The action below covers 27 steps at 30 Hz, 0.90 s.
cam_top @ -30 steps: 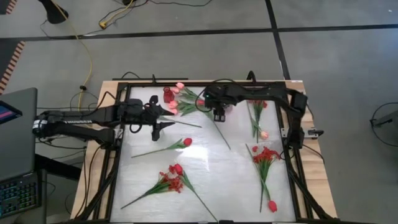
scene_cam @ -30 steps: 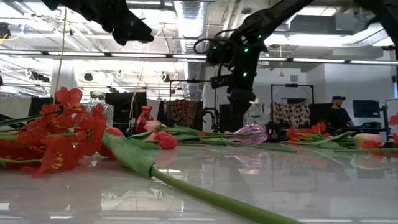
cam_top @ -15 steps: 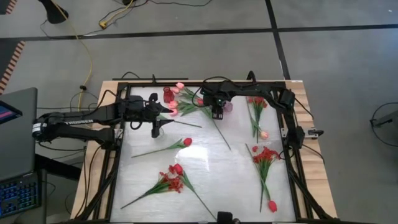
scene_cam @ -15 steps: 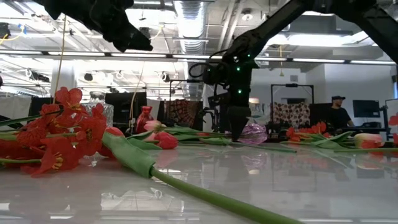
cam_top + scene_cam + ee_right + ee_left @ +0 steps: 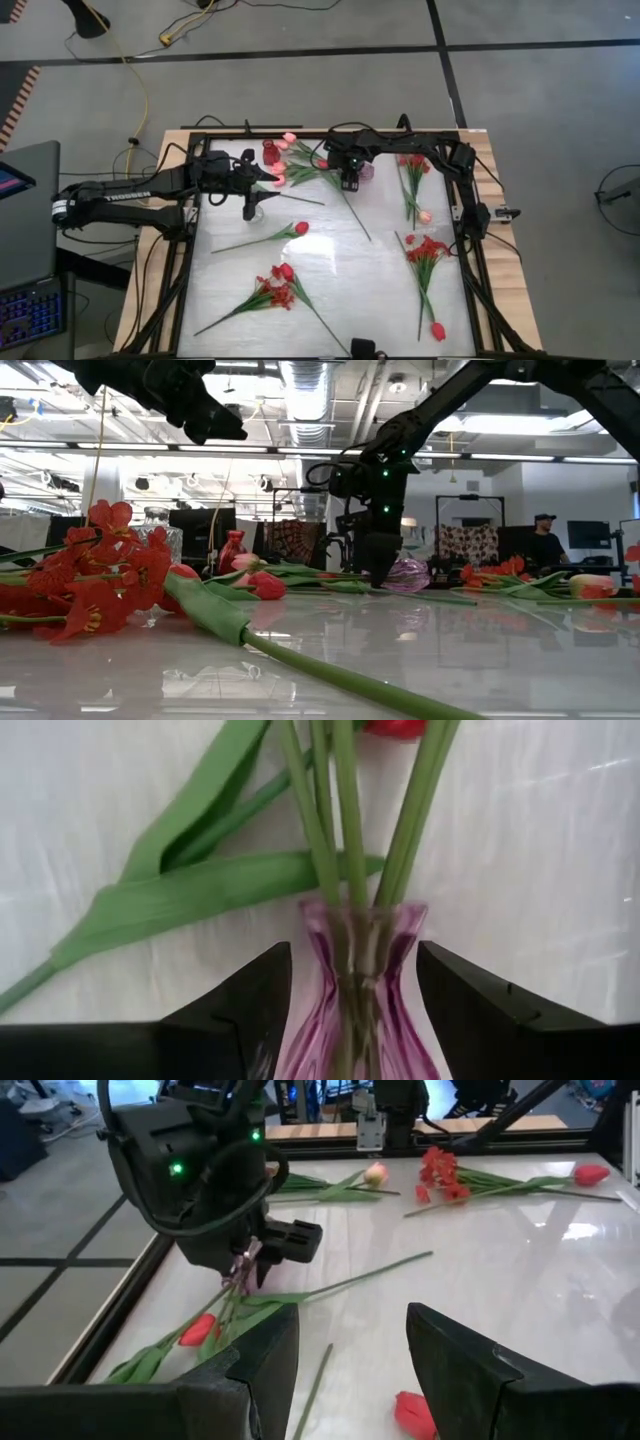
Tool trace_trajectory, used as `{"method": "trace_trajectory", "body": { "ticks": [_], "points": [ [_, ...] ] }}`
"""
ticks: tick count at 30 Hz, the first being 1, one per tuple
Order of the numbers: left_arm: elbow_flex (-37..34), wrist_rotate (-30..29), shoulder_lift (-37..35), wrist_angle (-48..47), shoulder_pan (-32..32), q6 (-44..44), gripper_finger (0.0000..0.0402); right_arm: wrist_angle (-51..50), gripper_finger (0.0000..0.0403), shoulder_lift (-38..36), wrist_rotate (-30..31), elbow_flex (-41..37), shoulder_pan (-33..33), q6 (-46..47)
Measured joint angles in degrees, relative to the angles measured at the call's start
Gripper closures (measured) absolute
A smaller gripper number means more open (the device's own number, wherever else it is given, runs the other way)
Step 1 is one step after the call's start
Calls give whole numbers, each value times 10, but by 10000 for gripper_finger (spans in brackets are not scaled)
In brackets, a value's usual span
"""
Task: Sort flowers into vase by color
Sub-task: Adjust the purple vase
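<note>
White glossy tabletop (image 5: 340,250) is carrying scattered flowers (image 5: 272,290) — a purple vase (image 5: 357,982) holding green stems is lying between the right tool's (image 5: 352,988) spread fingers; left tool (image 5: 350,1355) gaping.

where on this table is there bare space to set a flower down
The widest bare patch is the white tabletop between the bushy red spray and the red spray with a long stem. A smaller gap lies below the single red tulip. The far edge is crowded: the purple glass vase, pink tulips, the right gripper and the left gripper.
</note>
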Motion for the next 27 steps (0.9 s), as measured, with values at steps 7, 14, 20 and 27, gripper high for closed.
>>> {"method": "trace_trajectory", "body": {
  "ticks": [7, 14, 20, 27],
  "points": [
    [0, 0, 0, 2, 0, -6, 226, 5, 211, 0, -1, 0, 0, 0],
    [0, 0, 0, 2, 0, -10, 226, 5, 258, 0, 0, 0, 0, 0],
    [0, 0, 0, -1, 0, -10, 226, 5, 239, 0, 2, 0, 0, 4],
    [0, 0, 0, -1, 0, -11, 226, -5, 260, -3, 0, 0, -3, 10]
  ]
}}
